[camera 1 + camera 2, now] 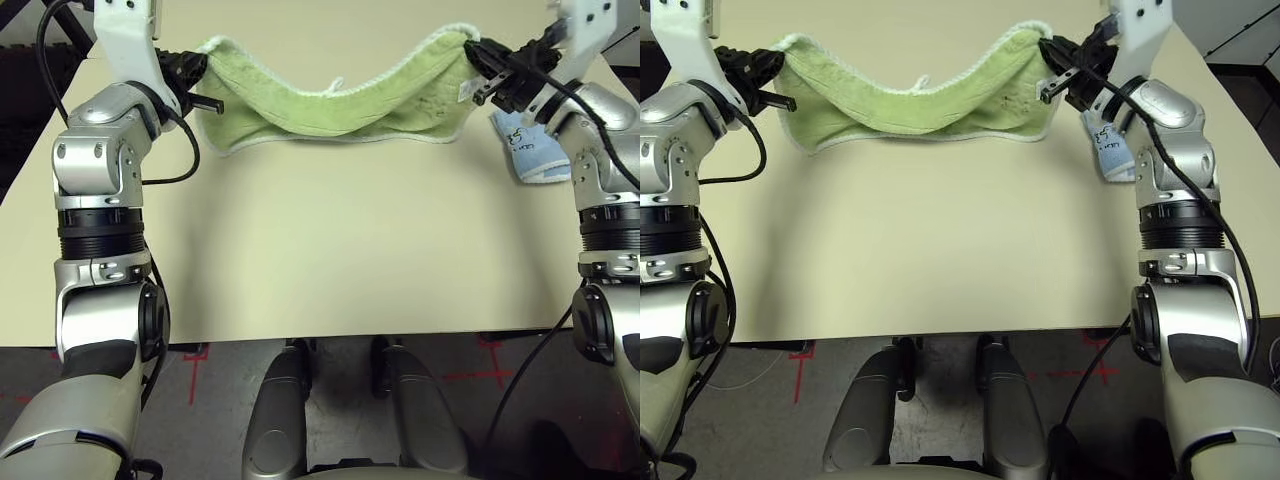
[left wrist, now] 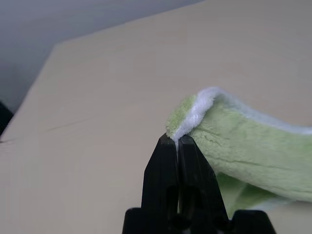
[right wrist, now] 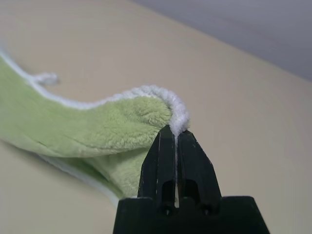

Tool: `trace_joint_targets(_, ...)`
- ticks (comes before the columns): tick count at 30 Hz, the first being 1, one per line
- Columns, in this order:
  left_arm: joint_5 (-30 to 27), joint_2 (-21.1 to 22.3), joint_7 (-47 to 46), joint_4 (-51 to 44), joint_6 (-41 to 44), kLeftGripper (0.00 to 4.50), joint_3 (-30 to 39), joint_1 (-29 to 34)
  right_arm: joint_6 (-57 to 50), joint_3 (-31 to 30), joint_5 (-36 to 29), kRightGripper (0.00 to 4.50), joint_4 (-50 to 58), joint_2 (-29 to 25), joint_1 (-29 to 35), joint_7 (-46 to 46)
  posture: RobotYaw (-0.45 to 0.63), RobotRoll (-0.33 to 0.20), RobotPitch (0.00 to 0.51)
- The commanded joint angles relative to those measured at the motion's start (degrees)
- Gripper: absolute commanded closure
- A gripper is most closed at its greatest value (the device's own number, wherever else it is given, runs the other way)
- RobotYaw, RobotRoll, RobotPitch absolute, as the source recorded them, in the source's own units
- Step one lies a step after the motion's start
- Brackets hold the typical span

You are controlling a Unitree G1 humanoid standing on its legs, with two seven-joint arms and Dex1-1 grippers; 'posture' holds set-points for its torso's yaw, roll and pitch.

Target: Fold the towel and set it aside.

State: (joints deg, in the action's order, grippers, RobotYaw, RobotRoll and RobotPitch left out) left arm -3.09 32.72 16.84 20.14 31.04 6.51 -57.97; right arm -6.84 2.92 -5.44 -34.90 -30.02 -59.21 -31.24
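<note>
The light green terry towel [image 1: 335,105] hangs stretched between the 2 arms above the far part of the beige bench [image 1: 330,250], sagging in the middle like a hammock. Its 2 ends are raised; the low middle part and the lower folded layer, edged in white stitching, lie close to the bench top, though whether they touch it cannot be told. A small white loop [image 1: 334,86] stands up from the upper edge near the middle, and a faint dark embroidered mark [image 1: 432,103] shows on the cloth toward the right end.

The left tool [image 2: 178,141] is closed on the towel's left corner: in the left wrist view its 2 black fingers [image 2: 163,165] pinch the white edging with the green pile bulging out just beyond the tips. The right tool [image 3: 174,131] is likewise clamped on the right corner, the white edging curling over its fingertips in the right wrist view.

A smaller light blue towel [image 1: 535,150] lies on the bench at the right, just beside and partly behind the right arm, separate from the green one.
</note>
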Motion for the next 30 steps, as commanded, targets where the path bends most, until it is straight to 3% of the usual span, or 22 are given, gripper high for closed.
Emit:
trace_joint_targets(1, 3.5, -0.2, -2.8, 6.2, -6.6, 4.47, -1.6, -1.9, 5.4, -1.3, 4.4, 4.50, -7.4, 0.5, -3.1, 4.5, 0.01, 0.000, 0.277)
trace_joint_targets(7, 6.8, -2.2, -7.4, 16.5, -18.0, 4.47, -3.2, -5.6, 13.7, -1.9, 9.1, 4.50, -18.4, 1.4, -7.6, 12.7, 0.00, 0.000, 0.278)
trace_joint_targets(16, 9.5, -3.3, -12.5, 28.1, -28.5, 4.47, -3.5, -12.6, 21.5, -1.4, 11.7, 4.50, -26.9, 0.4, -13.1, 20.2, -0.02, 0.000, 0.271)
trace_joint_targets(23, 11.2, -2.9, -15.3, 33.6, -33.4, 4.47, -3.9, -16.1, 26.3, -1.2, 12.3, 4.50, -30.5, -0.2, -15.6, 24.1, -0.02, 0.000, 0.267)
trace_joint_targets(30, 11.7, -2.0, -15.2, 32.5, -34.1, 4.47, -4.4, -14.7, 28.2, -0.7, 10.2, 4.50, -28.8, 1.5, -13.2, 20.1, -0.02, 0.000, 0.270)
